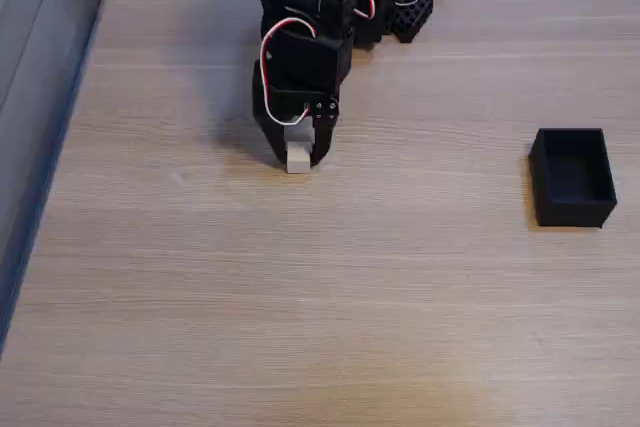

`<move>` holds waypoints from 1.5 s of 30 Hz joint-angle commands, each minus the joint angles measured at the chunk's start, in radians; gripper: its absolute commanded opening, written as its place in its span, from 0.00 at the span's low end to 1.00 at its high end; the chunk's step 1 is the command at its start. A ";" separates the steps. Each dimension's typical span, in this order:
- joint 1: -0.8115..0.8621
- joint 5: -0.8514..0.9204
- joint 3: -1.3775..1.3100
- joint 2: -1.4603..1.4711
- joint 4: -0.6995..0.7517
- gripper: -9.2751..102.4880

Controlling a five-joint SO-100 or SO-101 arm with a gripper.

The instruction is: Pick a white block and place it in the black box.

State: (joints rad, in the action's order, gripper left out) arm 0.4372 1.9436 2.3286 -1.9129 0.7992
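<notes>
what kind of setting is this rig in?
Probably an indoor hobby or lab desk: a light wood-grain tabletop, a small black arm whose gripper straddles a white block, and a black box on the right. Blurry clutter behind.

Soft, even light fills the fixed view, bright enough to show the grain of the wooden table (300,297); no hard glare anywhere; the arm (305,37) throws a faint, diffuse shadow to its left across the wood; the black box (572,177) casts a thin dark edge along its near side; its inside reads as flat black; focus is slightly soft overall, with mild compression fuzz.
</notes>
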 commanded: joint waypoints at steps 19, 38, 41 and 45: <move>-0.391 -0.196 -0.258 -0.229 0.379 0.08; -0.986 -0.462 -0.420 -0.141 0.308 0.08; -1.008 -0.468 -0.471 -0.072 0.308 0.08; -1.023 -0.495 -0.546 0.012 0.322 0.08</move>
State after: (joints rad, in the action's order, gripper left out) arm -0.5768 1.4650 1.8530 -1.9297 1.1167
